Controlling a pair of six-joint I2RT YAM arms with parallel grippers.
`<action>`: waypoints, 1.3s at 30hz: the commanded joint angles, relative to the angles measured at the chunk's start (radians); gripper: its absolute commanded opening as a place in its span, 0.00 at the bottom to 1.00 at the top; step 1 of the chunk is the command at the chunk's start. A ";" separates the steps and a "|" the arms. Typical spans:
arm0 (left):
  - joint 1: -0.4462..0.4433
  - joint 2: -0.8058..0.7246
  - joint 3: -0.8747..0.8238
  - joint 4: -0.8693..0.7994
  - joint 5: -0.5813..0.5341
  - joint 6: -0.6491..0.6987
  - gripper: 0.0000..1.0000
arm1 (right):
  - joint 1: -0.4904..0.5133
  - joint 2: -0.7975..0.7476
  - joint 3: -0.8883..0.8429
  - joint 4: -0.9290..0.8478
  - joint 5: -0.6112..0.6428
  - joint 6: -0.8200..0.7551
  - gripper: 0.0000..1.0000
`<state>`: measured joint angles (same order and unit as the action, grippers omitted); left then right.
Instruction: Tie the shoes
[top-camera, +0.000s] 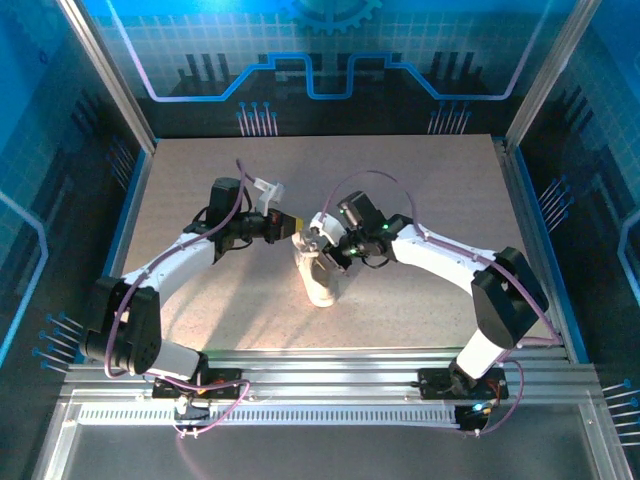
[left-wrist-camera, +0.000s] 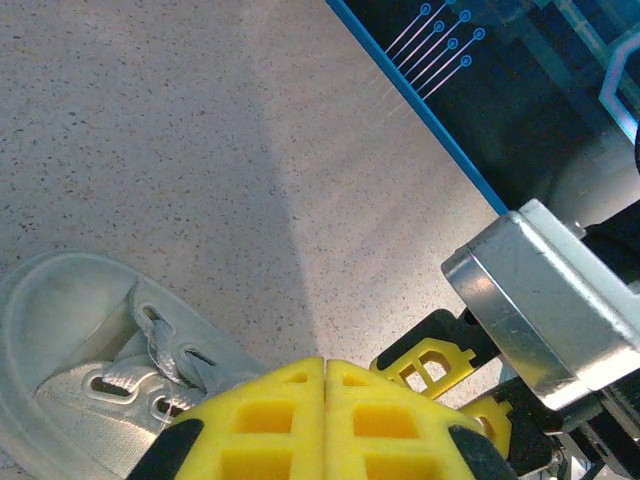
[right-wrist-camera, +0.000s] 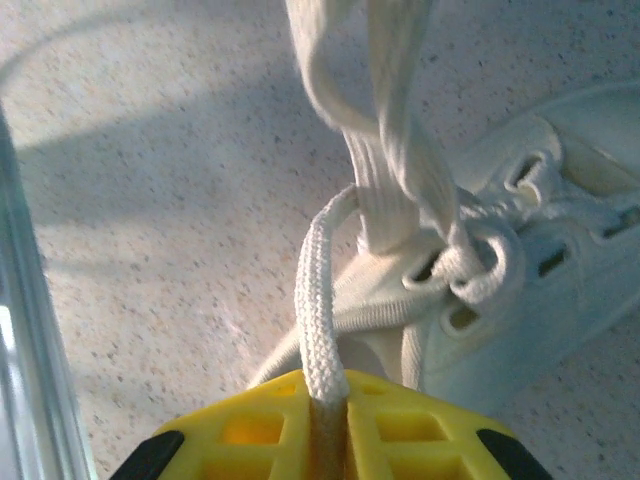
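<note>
Sneaker (top-camera: 320, 282) on table (top-camera: 430, 180); right pincer (right-wrist-camera: 325, 388) pinches 1 lace (right-wrist-camera: 317, 300), left pincer (left-wrist-camera: 326, 372) pressed together

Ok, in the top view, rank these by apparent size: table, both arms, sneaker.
Largest to smallest:
table
left arm and right arm: they look alike, so unranked
sneaker

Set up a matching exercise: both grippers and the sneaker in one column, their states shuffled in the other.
Things:
1. left gripper
2. right gripper
3. sneaker

States:
A. fingers shut on a white lace
B. stands on the table between the two arms
C. fingers pressed flat together

Pairs: 1-C, 2-A, 3-B.
</note>
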<state>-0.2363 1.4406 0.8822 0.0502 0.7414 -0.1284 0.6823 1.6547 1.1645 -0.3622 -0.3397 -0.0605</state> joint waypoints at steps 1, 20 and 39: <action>-0.009 0.003 0.028 0.010 0.021 0.002 0.00 | -0.025 0.046 0.056 0.031 -0.107 0.101 0.14; -0.023 0.002 0.023 0.013 0.011 -0.002 0.00 | -0.104 0.086 0.029 -0.012 -0.113 0.265 0.27; -0.049 -0.012 -0.006 0.030 -0.016 -0.004 0.00 | -0.175 0.150 0.148 -0.030 -0.288 0.258 0.44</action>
<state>-0.2802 1.4406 0.8822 0.0593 0.7330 -0.1314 0.5186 1.7668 1.2617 -0.3889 -0.5655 0.1909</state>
